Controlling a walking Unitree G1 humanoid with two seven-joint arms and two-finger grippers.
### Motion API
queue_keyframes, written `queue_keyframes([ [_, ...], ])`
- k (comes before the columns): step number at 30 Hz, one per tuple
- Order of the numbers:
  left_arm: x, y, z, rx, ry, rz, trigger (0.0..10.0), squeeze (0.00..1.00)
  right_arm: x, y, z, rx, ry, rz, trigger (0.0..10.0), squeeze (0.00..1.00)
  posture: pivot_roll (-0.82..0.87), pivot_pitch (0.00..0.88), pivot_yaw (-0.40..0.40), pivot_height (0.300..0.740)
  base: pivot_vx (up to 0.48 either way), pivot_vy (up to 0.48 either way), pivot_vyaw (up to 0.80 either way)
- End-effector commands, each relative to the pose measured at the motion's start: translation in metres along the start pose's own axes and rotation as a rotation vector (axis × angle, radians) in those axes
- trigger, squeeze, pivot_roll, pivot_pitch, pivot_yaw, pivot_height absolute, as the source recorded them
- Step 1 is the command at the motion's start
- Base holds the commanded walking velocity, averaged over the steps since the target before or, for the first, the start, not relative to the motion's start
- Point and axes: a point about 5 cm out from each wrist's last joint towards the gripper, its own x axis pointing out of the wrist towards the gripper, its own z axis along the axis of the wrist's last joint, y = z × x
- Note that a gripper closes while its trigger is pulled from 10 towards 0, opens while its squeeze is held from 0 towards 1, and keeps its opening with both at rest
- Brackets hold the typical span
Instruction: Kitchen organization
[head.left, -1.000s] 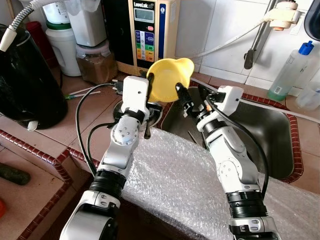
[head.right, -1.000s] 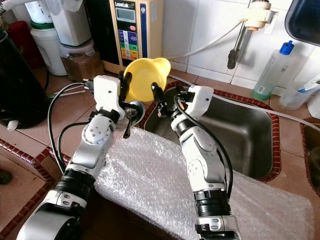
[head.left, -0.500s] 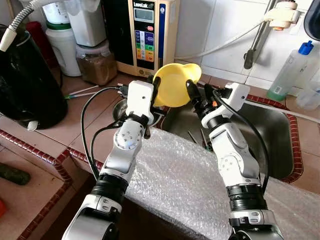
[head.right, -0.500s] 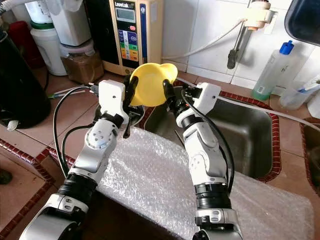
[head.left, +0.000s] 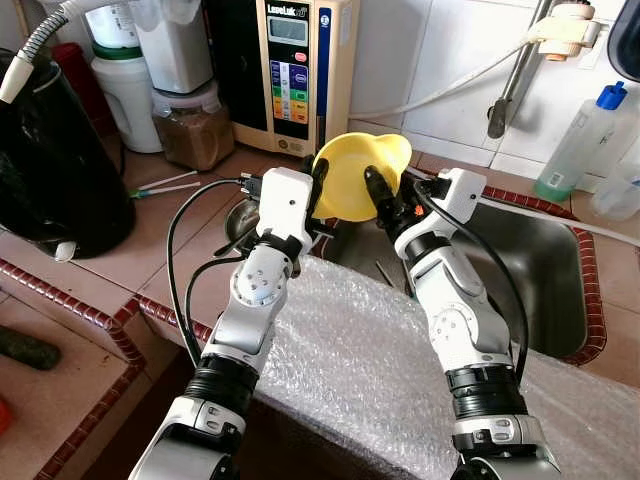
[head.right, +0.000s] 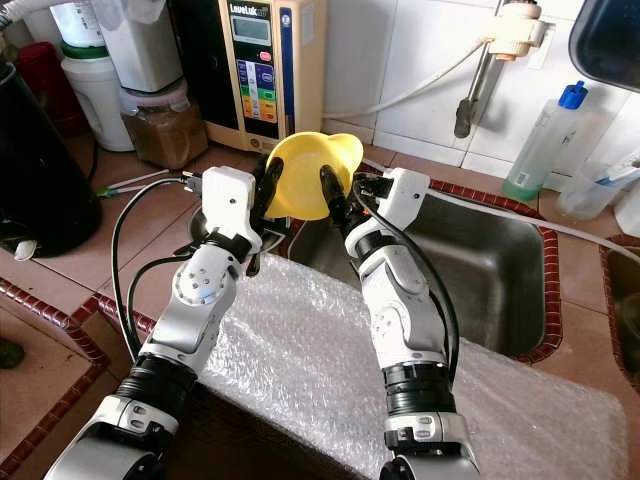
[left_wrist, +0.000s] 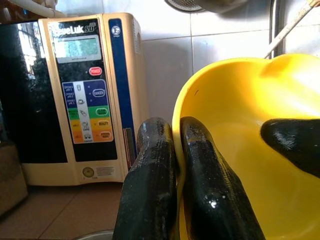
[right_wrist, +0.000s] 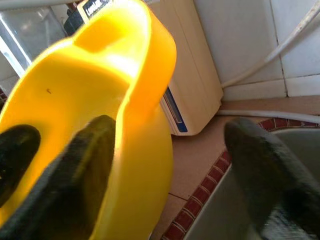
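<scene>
In the left eye view the yellow bowl (head.left: 358, 178) hangs above the sink's (head.left: 545, 270) far-left corner, near the water machine (head.left: 300, 70); in the left wrist view the left gripper (left_wrist: 172, 165) is clamped on its rim; in the right wrist view the right gripper (right_wrist: 175, 165) stands spread, one finger seemingly inside the bowl. With a single pinch, a jolt could tip the bowl into the sink.

This is a home kitchen: a stainless steel sink basin (head.left: 545, 262) is sunk into a terracotta-tiled surface (head.left: 130, 240) edged with dark red brick-pattern trim, below a white tiled wall (head.left: 440, 60). A beige water ioniser with a coloured button panel (head.left: 295, 70), a lidded plastic jar of brown powder (head.left: 193, 128), a clear blue-capped bottle (head.left: 580, 145) and a wall-mounted metal tap pipe (head.left: 515, 75) stand along the back.
</scene>
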Motion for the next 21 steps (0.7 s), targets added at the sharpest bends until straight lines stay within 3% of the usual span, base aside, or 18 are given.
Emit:
queue_keyframes([
  [1,0.003,-0.006,0.013,0.002,-0.064,-0.022,0.0,0.00,0.002,-0.003,-0.003,-0.012,0.031,-0.024,0.0,0.00,0.04,0.000,0.005,0.740,0.000,0.000,0.00],
  [12,0.004,-0.005,0.014,0.068,-0.073,-0.015,0.0,0.00,0.001,-0.011,-0.006,-0.055,0.054,-0.085,0.0,0.00,0.04,0.000,0.003,0.740,0.000,0.000,0.00],
  [21,0.002,0.008,0.013,0.120,-0.067,0.054,0.0,0.00,0.004,-0.020,-0.003,-0.094,0.030,-0.154,0.0,0.00,0.05,0.000,0.000,0.740,0.000,0.000,0.00],
])
